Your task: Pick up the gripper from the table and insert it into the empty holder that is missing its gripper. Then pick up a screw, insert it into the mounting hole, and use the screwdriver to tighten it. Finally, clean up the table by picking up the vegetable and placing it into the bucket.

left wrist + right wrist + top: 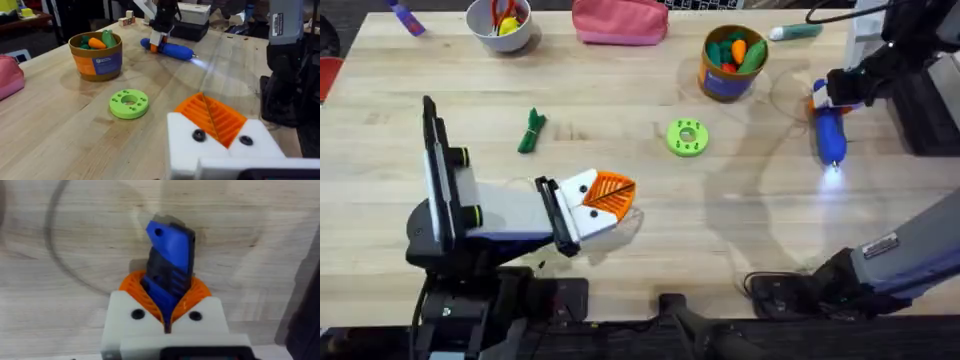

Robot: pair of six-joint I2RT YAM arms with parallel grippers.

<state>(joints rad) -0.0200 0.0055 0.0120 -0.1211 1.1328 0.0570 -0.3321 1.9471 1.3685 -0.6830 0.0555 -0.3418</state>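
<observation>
- Right now I have the screwdriver (830,135) in my right gripper (823,100), far right of the table (620,250); its ribbed pads (200,292) are clamped around the blue body, bit end lit and lying low over the wood.
- My left gripper (603,197) sits near the front left, pads (212,117) pressed together; they hold nothing.
- Between the two lies a green ring (687,138), untouched.
- Still waiting for cleanup, I judge: the vegetable (531,131) lies loose, well apart from the bucket (730,62), which already holds toy produce.
</observation>
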